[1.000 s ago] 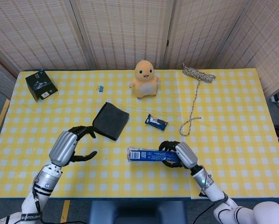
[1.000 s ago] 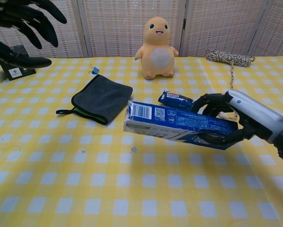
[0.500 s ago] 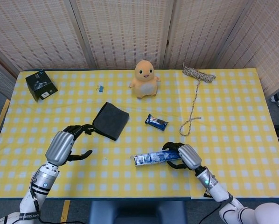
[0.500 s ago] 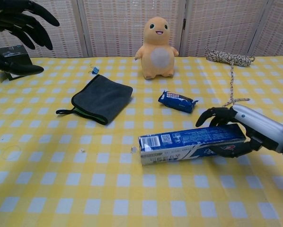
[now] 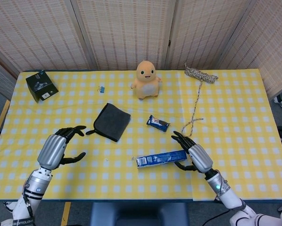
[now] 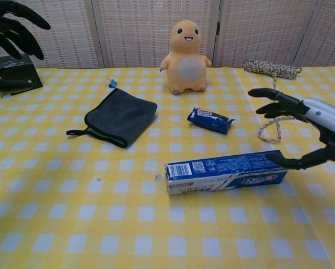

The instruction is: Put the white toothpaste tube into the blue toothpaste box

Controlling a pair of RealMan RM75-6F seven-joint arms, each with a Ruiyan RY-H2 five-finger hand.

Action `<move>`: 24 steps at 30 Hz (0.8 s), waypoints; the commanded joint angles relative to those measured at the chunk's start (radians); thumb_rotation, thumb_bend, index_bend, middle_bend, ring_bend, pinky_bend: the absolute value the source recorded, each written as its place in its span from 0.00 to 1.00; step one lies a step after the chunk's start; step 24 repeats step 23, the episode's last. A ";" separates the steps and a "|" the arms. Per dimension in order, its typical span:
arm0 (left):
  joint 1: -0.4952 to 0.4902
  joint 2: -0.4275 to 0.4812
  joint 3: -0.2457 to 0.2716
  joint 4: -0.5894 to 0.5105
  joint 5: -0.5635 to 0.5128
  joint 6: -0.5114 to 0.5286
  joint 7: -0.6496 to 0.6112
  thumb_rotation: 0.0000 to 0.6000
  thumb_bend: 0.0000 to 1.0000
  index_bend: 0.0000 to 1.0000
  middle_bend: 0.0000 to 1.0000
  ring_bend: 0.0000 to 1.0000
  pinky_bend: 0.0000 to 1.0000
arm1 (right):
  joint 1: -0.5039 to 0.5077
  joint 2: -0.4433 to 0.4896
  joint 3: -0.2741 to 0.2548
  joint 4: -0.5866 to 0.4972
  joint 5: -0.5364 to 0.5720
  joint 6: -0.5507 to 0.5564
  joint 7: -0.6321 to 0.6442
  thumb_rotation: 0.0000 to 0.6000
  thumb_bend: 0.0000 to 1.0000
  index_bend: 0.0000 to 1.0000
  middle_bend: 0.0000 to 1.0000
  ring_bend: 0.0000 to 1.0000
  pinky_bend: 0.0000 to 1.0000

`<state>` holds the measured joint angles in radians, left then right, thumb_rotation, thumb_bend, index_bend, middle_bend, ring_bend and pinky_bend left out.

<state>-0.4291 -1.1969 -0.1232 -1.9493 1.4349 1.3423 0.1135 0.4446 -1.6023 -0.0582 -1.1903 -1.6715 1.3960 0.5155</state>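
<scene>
The desk point(image 5: 235, 141) in its yellow check carries everything. My blue toothpaste box point(image 5: 161, 158) lies flat on it toward the near edge, a little right of the middle, its barcode end facing the left side. I cannot see the white toothpaste tube anywhere on the cloth; whether it sits inside the box I cannot tell, since the end facing the chest view looks shut.

To do this step well, I judge I should draw my right robot hand point(image 5: 196, 154) straight back and up from the box's right end without dragging a fingertip across it, as the box is light and would skid or turn easily. I would then check that both flaps are closed.

My right robot hand is released: fingers spread wide and holding nothing, the upper ones arched above the right end of the box and a lower one reaching to just beside that end; in the chest view I cannot tell if it touches. My left robot hand point(image 5: 55, 149) hangs near the front left corner of the desk, also released, fingers loosely curved and apart, well apart from the box and near the dark cloth point(image 5: 111, 121).
</scene>
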 commanded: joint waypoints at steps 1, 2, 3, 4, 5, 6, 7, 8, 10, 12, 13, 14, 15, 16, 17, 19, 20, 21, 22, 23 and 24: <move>0.040 0.026 0.018 0.046 0.010 0.041 0.004 1.00 0.24 0.25 0.39 0.29 0.31 | -0.056 0.133 0.020 -0.172 -0.008 0.097 -0.204 1.00 0.34 0.00 0.00 0.12 0.13; 0.057 0.038 0.027 0.065 0.011 0.057 0.008 1.00 0.24 0.25 0.38 0.28 0.30 | -0.070 0.178 0.018 -0.225 -0.007 0.107 -0.281 1.00 0.34 0.00 0.00 0.10 0.11; 0.072 0.048 0.035 0.082 0.015 0.073 0.020 1.00 0.24 0.25 0.36 0.26 0.26 | -0.083 0.214 0.016 -0.267 0.000 0.112 -0.347 1.00 0.34 0.00 0.00 0.09 0.10; 0.087 0.054 0.043 0.106 0.028 0.096 0.046 1.00 0.24 0.24 0.35 0.25 0.22 | -0.097 0.248 0.015 -0.306 0.005 0.119 -0.415 1.00 0.34 0.00 0.00 0.08 0.09; 0.111 0.052 0.052 0.146 0.053 0.140 0.079 1.00 0.24 0.24 0.34 0.23 0.19 | -0.120 0.287 0.013 -0.351 0.012 0.137 -0.499 1.00 0.34 0.00 0.00 0.07 0.06; 0.124 0.047 0.056 0.165 0.062 0.162 0.092 1.00 0.24 0.24 0.33 0.22 0.16 | -0.133 0.303 0.013 -0.370 0.016 0.149 -0.540 1.00 0.34 0.00 0.00 0.06 0.04; 0.148 0.038 0.068 0.195 0.076 0.195 0.104 1.00 0.24 0.24 0.31 0.21 0.14 | -0.163 0.327 0.013 -0.398 0.027 0.179 -0.618 1.00 0.34 0.00 0.00 0.05 0.03; 0.171 0.034 0.082 0.217 0.085 0.217 0.106 1.00 0.24 0.24 0.30 0.20 0.14 | -0.194 0.344 0.010 -0.417 0.038 0.209 -0.688 1.00 0.34 0.00 0.00 0.04 0.02; 0.201 0.030 0.104 0.246 0.102 0.244 0.109 1.00 0.24 0.23 0.26 0.16 0.13 | -0.240 0.362 0.005 -0.438 0.057 0.248 -0.770 1.00 0.34 0.00 0.00 0.02 0.00; 0.234 0.024 0.128 0.276 0.114 0.268 0.104 1.00 0.24 0.21 0.23 0.13 0.11 | -0.281 0.375 -0.001 -0.448 0.067 0.283 -0.798 1.00 0.34 0.00 0.00 0.00 0.00; 0.247 0.020 0.137 0.294 0.120 0.277 0.095 1.00 0.23 0.20 0.22 0.12 0.10 | -0.295 0.381 -0.006 -0.450 0.072 0.290 -0.801 1.00 0.34 0.00 0.00 0.00 0.00; 0.259 0.015 0.146 0.317 0.127 0.284 0.083 1.00 0.23 0.19 0.20 0.10 0.08 | -0.309 0.389 -0.011 -0.454 0.079 0.294 -0.802 1.00 0.34 0.00 0.00 0.00 0.00; 0.273 0.007 0.155 0.354 0.129 0.290 0.063 1.00 0.23 0.18 0.19 0.08 0.07 | -0.325 0.398 -0.015 -0.459 0.087 0.300 -0.805 1.00 0.34 0.00 0.00 0.00 0.00; 0.284 -0.001 0.159 0.379 0.122 0.291 0.046 1.00 0.23 0.17 0.17 0.07 0.06 | -0.336 0.402 -0.016 -0.461 0.091 0.304 -0.806 1.00 0.34 0.00 0.00 0.00 0.00; 0.294 -0.009 0.164 0.406 0.111 0.282 0.022 1.00 0.23 0.17 0.17 0.06 0.06 | -0.348 0.406 -0.017 -0.460 0.094 0.309 -0.803 1.00 0.34 0.00 0.00 0.00 0.00; 0.299 -0.013 0.168 0.429 0.096 0.260 -0.016 1.00 0.23 0.16 0.16 0.05 0.05 | -0.358 0.411 -0.020 -0.462 0.095 0.304 -0.797 1.00 0.34 0.00 0.00 0.00 0.00; 0.296 -0.004 0.173 0.428 0.094 0.237 -0.026 1.00 0.23 0.16 0.15 0.05 0.05 | -0.358 0.422 -0.026 -0.465 0.085 0.292 -0.797 1.00 0.34 0.00 0.00 0.00 0.00; 0.294 0.003 0.174 0.424 0.101 0.234 -0.033 1.00 0.23 0.15 0.14 0.04 0.05 | -0.359 0.427 -0.027 -0.469 0.080 0.286 -0.790 1.00 0.34 0.00 0.00 0.00 0.00; 0.295 0.007 0.172 0.421 0.110 0.239 -0.039 1.00 0.23 0.14 0.13 0.04 0.05 | -0.359 0.429 -0.024 -0.472 0.080 0.283 -0.785 1.00 0.34 0.00 0.00 0.00 0.00; 0.297 0.009 0.172 0.420 0.119 0.245 -0.040 1.00 0.22 0.14 0.13 0.03 0.04 | -0.360 0.431 -0.023 -0.474 0.082 0.275 -0.785 1.00 0.34 0.00 0.00 0.00 0.00; 0.297 0.009 0.172 0.420 0.119 0.245 -0.040 1.00 0.22 0.14 0.13 0.03 0.04 | -0.360 0.431 -0.023 -0.474 0.082 0.275 -0.785 1.00 0.34 0.00 0.00 0.00 0.00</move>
